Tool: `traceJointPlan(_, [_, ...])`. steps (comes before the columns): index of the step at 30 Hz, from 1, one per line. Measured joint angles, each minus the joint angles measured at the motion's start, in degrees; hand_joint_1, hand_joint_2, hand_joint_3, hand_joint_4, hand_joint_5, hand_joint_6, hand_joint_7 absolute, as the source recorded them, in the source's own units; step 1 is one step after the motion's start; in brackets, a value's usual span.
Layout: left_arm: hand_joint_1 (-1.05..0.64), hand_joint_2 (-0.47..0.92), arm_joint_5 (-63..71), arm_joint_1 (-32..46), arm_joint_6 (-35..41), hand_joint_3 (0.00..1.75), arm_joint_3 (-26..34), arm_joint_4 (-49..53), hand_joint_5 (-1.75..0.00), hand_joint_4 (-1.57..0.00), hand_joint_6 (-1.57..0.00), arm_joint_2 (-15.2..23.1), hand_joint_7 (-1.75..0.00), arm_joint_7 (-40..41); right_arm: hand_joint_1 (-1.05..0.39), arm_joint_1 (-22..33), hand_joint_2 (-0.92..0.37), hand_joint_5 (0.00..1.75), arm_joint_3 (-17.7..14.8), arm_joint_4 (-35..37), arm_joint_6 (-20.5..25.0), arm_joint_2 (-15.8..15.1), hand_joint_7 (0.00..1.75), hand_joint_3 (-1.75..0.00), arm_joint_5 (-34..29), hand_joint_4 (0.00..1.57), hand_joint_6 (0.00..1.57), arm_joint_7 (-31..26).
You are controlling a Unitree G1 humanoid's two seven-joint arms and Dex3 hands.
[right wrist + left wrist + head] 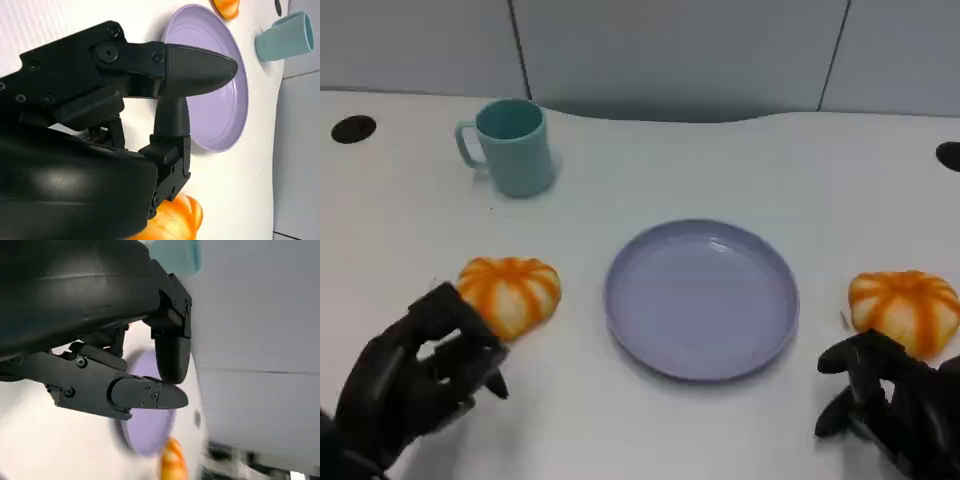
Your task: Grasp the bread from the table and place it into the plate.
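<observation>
Two orange-striped breads lie on the white table. The left bread (510, 293) sits left of the lilac plate (620, 310), the right bread (905, 308) to the plate's right. My left hand (415, 375) is just below and left of the left bread, fingers nearly closed, holding nothing; one fingertip is close to the bread. My right hand (895, 400) hovers just below the right bread, also holding nothing. In the right wrist view the right bread (170, 220) lies beside the hand's shell, with the plate (220, 115) beyond the fingers (195, 70). The left wrist view shows the plate (145, 430) past its fingers (150, 390).
A teal mug (510, 145) stands at the back left, well behind the left bread. Dark round holes (353, 128) sit at the table's far left and far right edges. A grey wall panel runs behind the table.
</observation>
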Motion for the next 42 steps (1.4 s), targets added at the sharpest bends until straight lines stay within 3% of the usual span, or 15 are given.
traceJointPlan(3, [-0.48, 0.92, 13.88, -0.56, -10.52, 0.17, -1.21, -0.04, -1.75, -0.64, -0.52, 1.15, -1.58, 9.00, -0.32, -0.23, -0.92, 1.75, 0.06, 0.30, -0.20, 0.39, 1.70, -0.61, 0.00, 0.55, 0.37, 0.00])
traceJointPlan(7, [-0.49, 0.92, 33.12, -3.33, -15.84, 0.17, -2.52, -0.03, -1.75, -0.64, -0.52, 5.08, -1.58, 22.55, -0.32, -0.48, -0.92, 1.75, 0.21, 0.76, -0.38, 1.31, 1.69, -0.60, -0.03, 0.55, 0.38, -0.01])
traceJointPlan(8, [-0.50, 0.92, 38.21, -4.22, -17.55, 0.14, -3.08, -0.03, -1.64, -0.62, -0.55, 6.59, -1.38, 26.91, -0.32, -0.50, -0.92, 1.75, 0.21, 1.02, -0.67, 1.43, 1.69, -0.60, -0.06, 0.55, 0.38, -0.04])
traceJointPlan(9, [-0.55, 0.92, 42.74, -5.16, -18.50, 0.10, -3.98, -0.31, -1.22, -0.52, -0.57, 8.34, -0.84, 30.33, -0.32, -0.50, -0.92, 1.75, 0.20, 1.14, -0.91, 1.45, 1.69, -0.60, -0.11, 0.54, 0.38, -0.07])
traceJointPlan(10, [-0.57, 0.92, 47.50, -6.66, -17.81, 0.08, -5.35, -0.95, -0.97, -0.49, -0.62, 10.70, -0.52, 31.42, -0.32, -0.53, -0.92, 1.75, 0.19, 1.16, -0.92, 1.46, 1.69, -0.61, -0.13, 0.54, 0.38, -0.11])
traceJointPlan(12, [-0.58, 0.92, 57.13, -11.33, -12.90, 0.06, -9.18, -2.48, -0.74, -0.49, -0.69, 16.82, -0.21, 29.62, -0.31, -0.71, -0.92, 1.75, 0.30, 1.19, -0.98, 1.59, 1.69, -0.61, -0.09, 0.54, 0.38, 0.00])
traceJointPlan(13, [-0.62, 0.88, 59.65, -13.37, -10.67, 0.03, -10.44, -2.98, -0.47, -0.24, -0.49, 19.40, -0.09, 28.65, -0.33, -0.79, -0.92, 1.75, 0.34, 1.22, -1.05, 1.62, 1.69, -0.60, -0.06, 0.56, 0.38, 0.15])
traceJointPlan(14, [-0.63, 0.86, 60.94, -15.25, -8.90, 0.01, -11.59, -2.98, -0.33, -0.18, -0.42, 20.99, -0.05, 28.24, -0.33, -0.68, -0.92, 1.75, 0.26, 1.25, -1.10, 1.60, 1.69, -0.60, -0.06, 0.57, 0.38, 0.19])
traceJointPlan(17, [-0.67, 0.85, 63.75, -20.00, -3.92, 0.00, -16.30, -0.02, -0.16, -0.09, -0.32, 22.77, 0.00, 27.25, -0.34, -0.73, -0.92, 1.75, 0.18, 1.33, -1.12, 1.60, 1.69, -0.59, -0.07, 0.58, 0.39, 0.09])
traceJointPlan(19, [-0.78, 0.89, 64.02, -21.00, -2.04, 0.02, -19.07, 2.12, -0.04, -0.02, -0.18, 22.99, 0.00, 26.73, -0.34, -0.65, -0.92, 1.75, 0.11, 1.26, -1.15, 1.59, 1.69, -0.59, -0.06, 0.57, 0.39, 0.06])
traceJointPlan(22, [-0.84, 0.92, 64.72, -24.30, 0.95, 0.02, -23.76, 7.54, 0.00, 0.00, -0.08, 23.18, 0.00, 23.65, -0.33, -0.70, -0.92, 1.75, 0.15, 1.16, -1.09, 1.58, 1.69, -0.59, -0.09, 0.58, 0.39, -0.06])
traceJointPlan(31, [-0.88, 0.92, 62.69, -34.09, 3.39, 0.01, -32.01, 19.79, 0.00, 0.00, -0.04, 23.17, 0.00, 18.97, -0.32, -0.41, -0.92, 1.75, 0.21, 0.95, -1.12, 1.54, 1.68, -0.59, -0.21, 0.55, 0.39, -0.22])
traceJointPlan(36, [-0.87, 0.90, 60.20, -41.28, 6.57, 0.00, -36.02, 33.59, 0.00, 0.00, -0.03, 18.52, 0.00, 14.98, -0.33, 0.73, -0.92, 1.75, 0.34, -0.38, -1.09, 1.51, 1.67, -0.60, -0.26, 0.52, 0.39, -0.25])
traceJointPlan(42, [-0.84, 0.87, 58.69, -46.93, 8.18, 0.00, -39.28, 45.51, -0.03, -0.05, -0.09, 13.80, -0.02, 16.09, -0.32, 1.45, -0.92, 1.75, 0.44, -1.44, -0.78, 1.47, 1.65, -0.60, -0.37, 0.51, 0.39, -0.35])
